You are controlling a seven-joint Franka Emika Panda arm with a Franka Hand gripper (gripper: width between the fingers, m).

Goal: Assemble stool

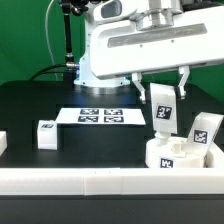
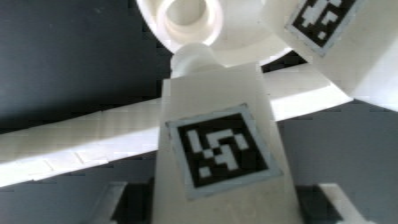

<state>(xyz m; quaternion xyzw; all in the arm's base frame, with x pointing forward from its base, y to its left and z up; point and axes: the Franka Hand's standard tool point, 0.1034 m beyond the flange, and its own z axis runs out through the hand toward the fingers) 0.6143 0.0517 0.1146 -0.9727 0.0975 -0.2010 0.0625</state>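
One leg stands upright over the seat, which sits on the table at the exterior view's lower right, just behind the long white rail. The leg's lower end meets the top of the disc. The claw straddles the leg's upper end, a finger on each side. The pads are pressing on it.

The main risk, as I judge it, is that the leg goes into its socket off-axis. A slight tilt could make it jam or bind, and a downward push could then slide the seat along the rail. A second leg stands near on the seat's right side, so a swinging finger could knock it.

The joint between leg and seat is visible in both views. In the wrist view the leg takes up the lower middle and blocks little of the seat. The fingers are only dark strips at the edge.

Further out, a small white block lies well apart, to the left of the marker board. A white piece is cut off by the frame and cannot be identified.
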